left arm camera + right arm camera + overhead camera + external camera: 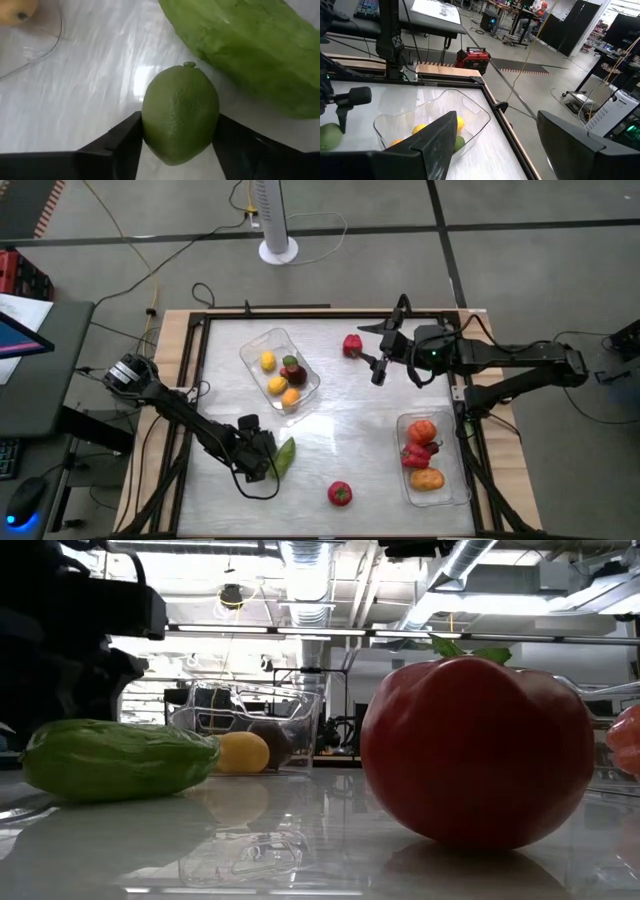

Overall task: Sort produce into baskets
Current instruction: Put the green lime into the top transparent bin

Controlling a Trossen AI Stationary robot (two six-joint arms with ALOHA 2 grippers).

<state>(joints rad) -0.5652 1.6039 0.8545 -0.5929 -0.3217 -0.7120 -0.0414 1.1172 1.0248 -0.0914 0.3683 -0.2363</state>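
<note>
While the lime sits on the white table, the left gripper has its two dark fingers pressed against the fruit's sides, so it is grasping the lime low at the table's near-left area. Just beside it lies a long green cucumber, seen large in the left wrist view and resting flat in the low view.

Toward the far left of the table stands a clear basket holding yellow and orange pieces and one dark red-purple piece. The low view shows the same basket behind a yellow piece.

A second clear basket sits at the near right, holding an orange tomato-like piece, a red pepper and an orange-yellow piece.

Two red pieces lie loose: one tomato near the front edge, filling the low view, and one at the far middle, apart from both baskets.

Right gripper hangs over the far middle of the table, near that far red piece, fingers spread and holding nothing; its wrist view looks past them onto the left basket.
</note>
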